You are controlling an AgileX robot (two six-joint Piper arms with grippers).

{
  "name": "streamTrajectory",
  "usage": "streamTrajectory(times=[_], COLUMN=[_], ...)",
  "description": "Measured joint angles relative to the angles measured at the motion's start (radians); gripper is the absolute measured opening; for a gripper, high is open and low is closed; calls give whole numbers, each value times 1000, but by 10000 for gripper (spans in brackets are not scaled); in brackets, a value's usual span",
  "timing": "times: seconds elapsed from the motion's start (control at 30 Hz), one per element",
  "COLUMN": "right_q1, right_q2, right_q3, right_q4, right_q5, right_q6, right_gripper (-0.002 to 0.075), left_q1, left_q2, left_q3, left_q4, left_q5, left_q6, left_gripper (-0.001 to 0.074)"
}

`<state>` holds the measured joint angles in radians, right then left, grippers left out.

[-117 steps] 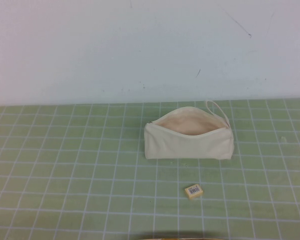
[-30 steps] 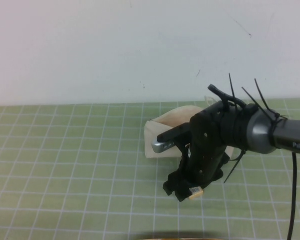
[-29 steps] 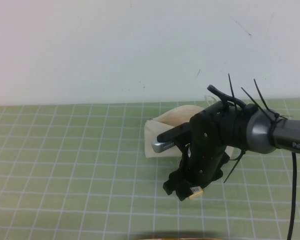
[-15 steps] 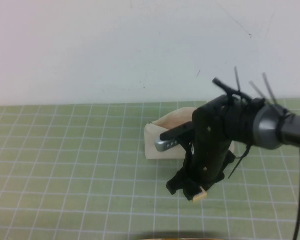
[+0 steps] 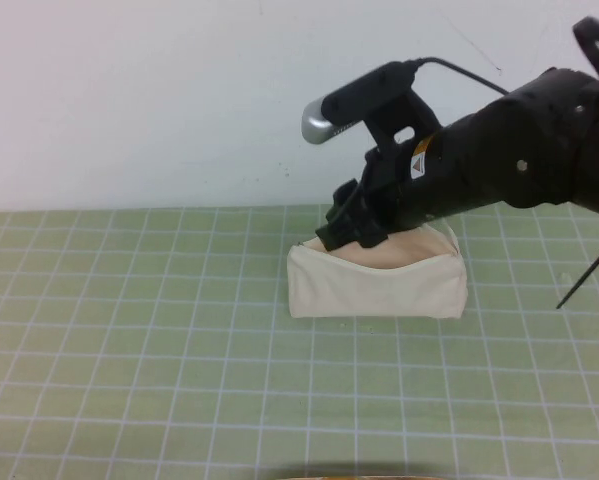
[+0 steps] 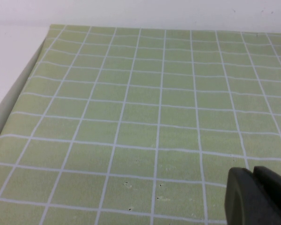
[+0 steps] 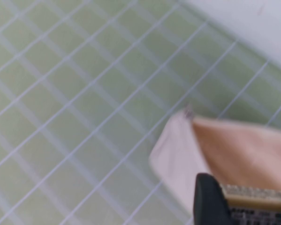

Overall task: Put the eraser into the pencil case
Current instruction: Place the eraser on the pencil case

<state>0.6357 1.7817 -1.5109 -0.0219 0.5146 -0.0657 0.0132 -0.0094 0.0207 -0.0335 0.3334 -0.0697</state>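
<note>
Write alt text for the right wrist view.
The right gripper holds the eraser between its fingers, over the open mouth of the pencil case, whose beige lining shows. Green gridded mat fills the rest; the left gripper is absent from this view.

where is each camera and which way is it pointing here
High view: raised on the robot's side, angled down at the mat; shows the right gripper over the pencil case.
Left wrist view: on the left arm, facing bare mat; the left gripper shows.
Right wrist view: on the right arm, looking into the case; its fingers hold the eraser.
High and right wrist share the case.
</note>
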Motion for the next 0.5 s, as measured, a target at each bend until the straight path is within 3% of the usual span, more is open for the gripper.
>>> streamTrajectory(times=[0.23, 0.4, 0.5], right_q1=[-64, -114, -122], right_q2=[102, 151, 150], right_q3=[0, 2, 2], right_q4=[-14, -8, 22], right_q5=[-122, -151, -149], right_q6=[55, 116, 120], right_gripper=[307, 406, 426], left_q1=[0, 0, 0], left_q2=[0, 0, 0], left_q3=[0, 0, 0], left_q4=[0, 0, 0], left_q5=[0, 0, 0], left_q6=[0, 0, 0], left_gripper=[-1, -1, -1])
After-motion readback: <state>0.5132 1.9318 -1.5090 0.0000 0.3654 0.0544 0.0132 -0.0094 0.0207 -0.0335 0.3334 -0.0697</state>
